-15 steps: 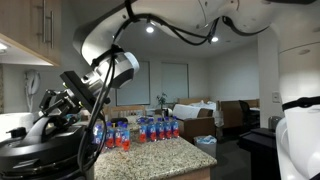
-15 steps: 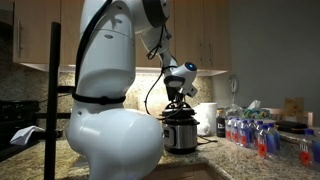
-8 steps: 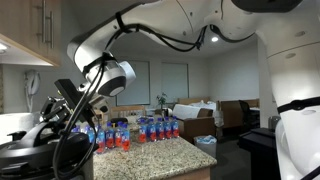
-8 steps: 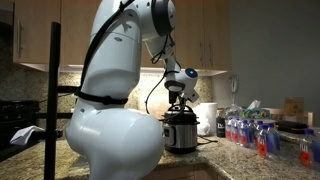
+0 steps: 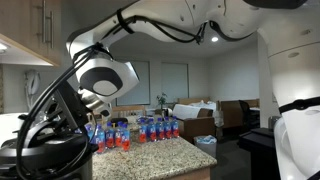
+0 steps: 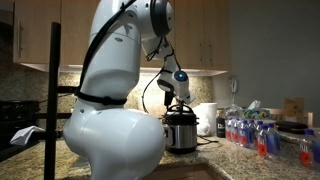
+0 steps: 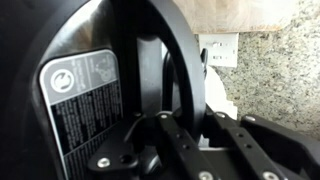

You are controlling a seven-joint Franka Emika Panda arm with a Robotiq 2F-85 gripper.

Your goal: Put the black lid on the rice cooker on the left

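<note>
Sitting directly below the gripper (image 6: 177, 99), the rice cooker (image 6: 181, 133) shows a steel body and a black top. Its inside is covered, so contents can't be told. The black lid (image 6: 178, 111) lies on top of the cooker right under the gripper; whether it is fully seated on the rim is too small to tell. Small bottles (image 6: 245, 130) with red and blue colouring stand in a cluster on the granite counter (image 5: 160, 155), well away from the gripper, and a white paper towel roll (image 6: 207, 118) stands just beyond the cooker.

Only the wrist view shows the lid close up: the arched handle (image 7: 172, 70) runs straight ahead of the fingers, a grey label (image 7: 85, 100) with fine print sits beside it, and a wall outlet (image 7: 218, 48) shows on the speckled backsplash past the lid. An exterior view shows the bottles (image 5: 150, 128) beyond the gripper, with only a dark blur near the lens where lid and cooker can't be separated.

The black finger linkage fills the bottom edge of the wrist view on both sides of the handle's near end. Fingertips are hidden, the jaws are nearly shut, and any grip on the handle can't be told.
</note>
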